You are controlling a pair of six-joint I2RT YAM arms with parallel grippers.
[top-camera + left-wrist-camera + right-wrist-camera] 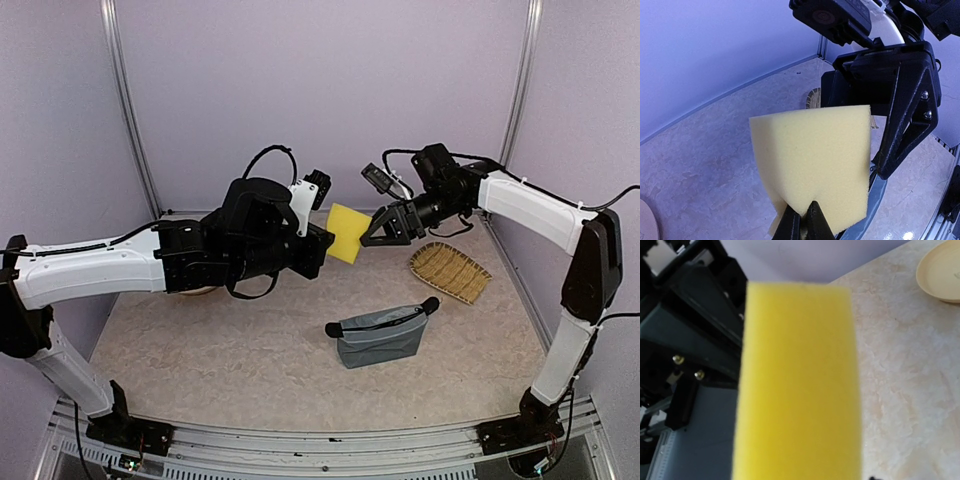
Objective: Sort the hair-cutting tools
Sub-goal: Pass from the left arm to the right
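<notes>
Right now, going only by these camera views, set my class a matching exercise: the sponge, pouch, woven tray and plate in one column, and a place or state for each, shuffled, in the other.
Things
1. yellow sponge
2. grey pouch
3. woven tray
4. beige plate

Places or states
A. lies on the table, nearest the arms' bases
B. mostly hidden under the left arm in the top view
C. pinched by the left gripper, off the table
D. at the table's right side, beyond the pouch

Pairs: 1-C, 2-A, 3-D, 4-B

White shells [95, 268], black joints [250, 232], cables [270, 148] and right end effector [372, 233].
</notes>
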